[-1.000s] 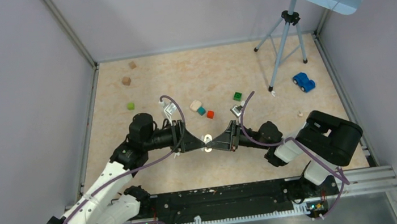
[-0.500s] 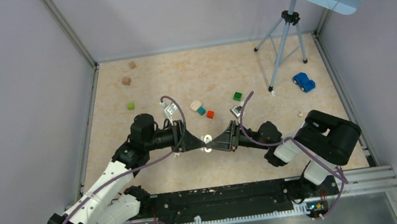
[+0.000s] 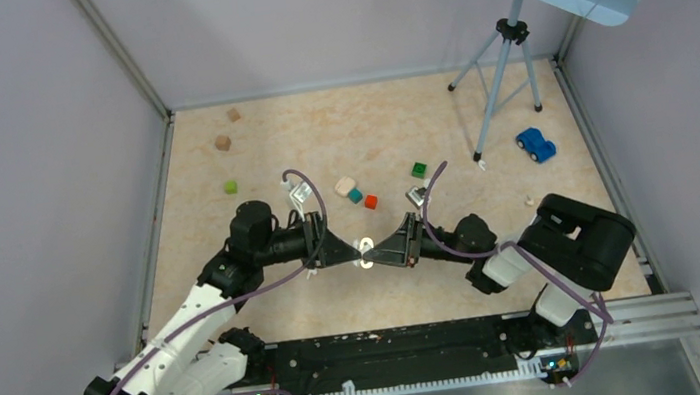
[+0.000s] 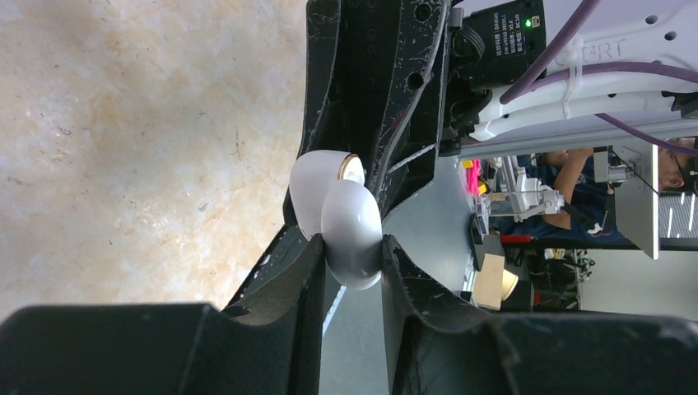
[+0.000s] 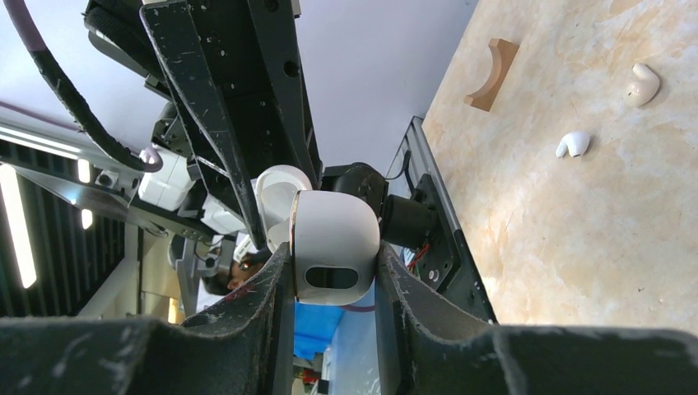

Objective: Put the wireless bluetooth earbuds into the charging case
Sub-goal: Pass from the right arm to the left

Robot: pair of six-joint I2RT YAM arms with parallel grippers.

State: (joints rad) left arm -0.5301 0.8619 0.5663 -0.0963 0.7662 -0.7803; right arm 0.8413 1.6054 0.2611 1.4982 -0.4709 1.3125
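Black left gripper (image 4: 352, 248) and right gripper (image 5: 333, 262) both clamped on the open white charging case (image 3: 367, 250), from nine and three o'clock, at tabletop (image 3: 319, 141) centre. At two o'clock of it in right wrist view, two earbuds (image 5: 571, 144) (image 5: 642, 84) lying loose, well apart from it.

Charging case (image 5: 333, 247) hinged open, clamped between right fingers (image 5: 247, 304), two earbuds (image 5: 572, 144) (image 5: 642, 82) and arched block (image 5: 491, 74) on table (image 5: 593, 247)
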